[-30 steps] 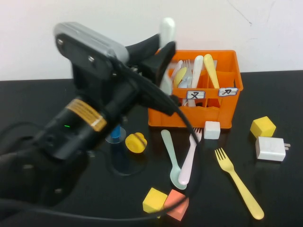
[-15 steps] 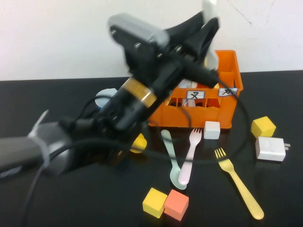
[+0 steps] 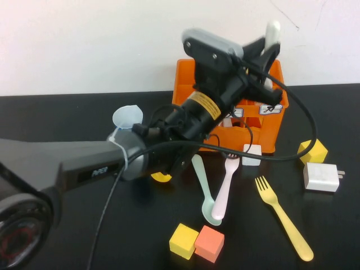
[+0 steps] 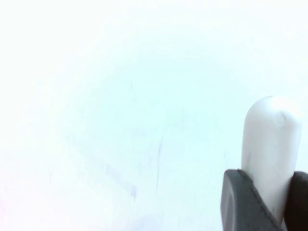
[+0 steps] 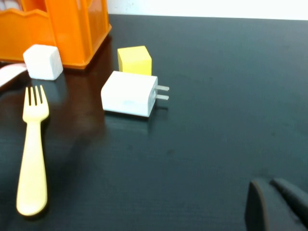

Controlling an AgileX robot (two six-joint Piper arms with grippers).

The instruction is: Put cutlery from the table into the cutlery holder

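My left gripper (image 3: 265, 52) is shut on the cream-white knife (image 3: 273, 32), held upright with its handle up, over the right part of the orange cutlery holder (image 3: 184, 76). The left wrist view shows only the knife handle (image 4: 267, 139) between the dark fingers (image 4: 239, 202), against the white wall. On the black table (image 3: 56, 112) in front of the holder lie a mint spoon (image 3: 202, 183), a pink fork (image 3: 225, 188) and a yellow fork (image 3: 284, 219). My right gripper (image 5: 276, 204) is shut, low over the table (image 5: 216, 72) to the right, apart from the yellow fork (image 5: 31, 154).
A blue cup (image 3: 126, 118) and a yellow round piece (image 3: 160, 177) sit left of the holder. Yellow (image 3: 183, 241) and salmon (image 3: 209, 243) cubes lie at the front. A white cube (image 3: 252, 153) lies in front of the holder, a yellow cube (image 3: 313, 151) and a white charger (image 3: 322, 177) lie right of it.
My left arm has swung to the right with the knife, from over the left part of the holder to over its right part. The cutlery on the table has not moved.
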